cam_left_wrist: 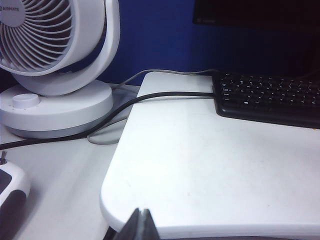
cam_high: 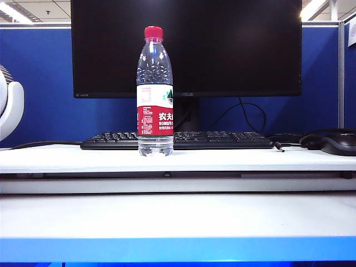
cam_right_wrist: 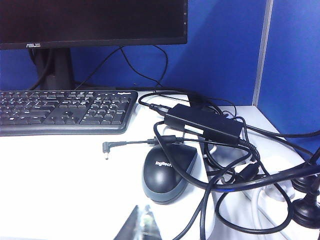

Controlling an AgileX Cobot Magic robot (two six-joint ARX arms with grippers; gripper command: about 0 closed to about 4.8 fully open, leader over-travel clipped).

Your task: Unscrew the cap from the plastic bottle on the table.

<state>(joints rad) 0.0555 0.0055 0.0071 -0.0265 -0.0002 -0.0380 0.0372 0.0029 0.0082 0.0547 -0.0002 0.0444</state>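
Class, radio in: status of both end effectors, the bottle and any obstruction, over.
Left end effector and right end effector shut, empty, back. Clear plastic bottle upright, red screw cap on. Black keyboard behind; nothing blocking.

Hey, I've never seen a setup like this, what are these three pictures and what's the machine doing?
It is a robot with two arms, each ending in a claw. One picture comes from a camera facing the table: a plastic bottle stands upright, its red cap on, before a keyboard and monitor. The others come from cameras on the wrists. The left claw is shut, near a white fan. The right claw is shut, near a mouse and cables. Neither holds anything.
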